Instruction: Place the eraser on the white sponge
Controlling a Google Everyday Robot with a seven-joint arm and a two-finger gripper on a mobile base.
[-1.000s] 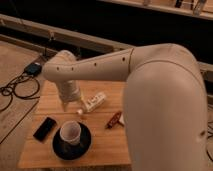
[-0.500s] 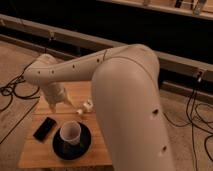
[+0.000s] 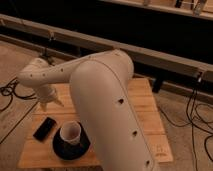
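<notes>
The eraser [image 3: 45, 128] is lying at the tabletop's [image 3: 150, 125] lower left, just left of the cup [image 3: 71, 132], which is standing on a plate [image 3: 60, 150]. The tool [image 3: 50, 103] is hovering behind the eraser, at centre left.

Dim light; end effector [image 3: 50, 103] near eraser [image 3: 44, 128]

**Tally at the bench**

Counted on one wooden bench [image 3: 156, 114]: one black eraser [image 3: 45, 128] toward 8 o'clock, one pale cup [image 3: 70, 132] toward 7 o'clock, and one dark saucer [image 3: 75, 152] under that cup. Over the 9 o'clock edge, one end effector [image 3: 50, 103], carried by one white arm [image 3: 105, 90]. On the floor, two bunches of dark cables [image 3: 7, 93], at 9 and 3 o'clock of the bench.
</notes>
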